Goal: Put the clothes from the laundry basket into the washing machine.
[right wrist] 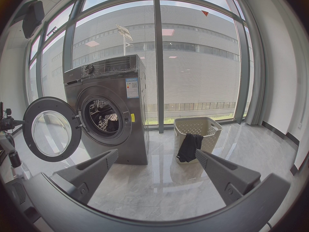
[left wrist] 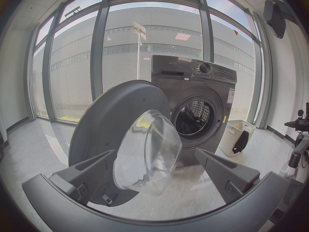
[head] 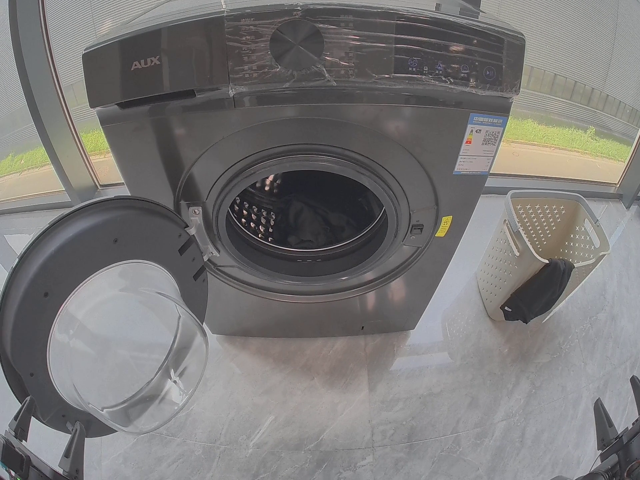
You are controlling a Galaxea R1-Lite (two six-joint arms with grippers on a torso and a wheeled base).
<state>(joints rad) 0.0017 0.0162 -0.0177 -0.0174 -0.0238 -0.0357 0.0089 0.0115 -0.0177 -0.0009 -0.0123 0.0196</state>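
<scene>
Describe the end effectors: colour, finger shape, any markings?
The left end effector and right end effector look alike: matte dark grey, two wedge-shaped fingers tapering to points, ribbed on the inner faces near the tips. Each finger has a round recessed fastener near its base and sits on a curved dark grey bar. No markings visible.
</scene>
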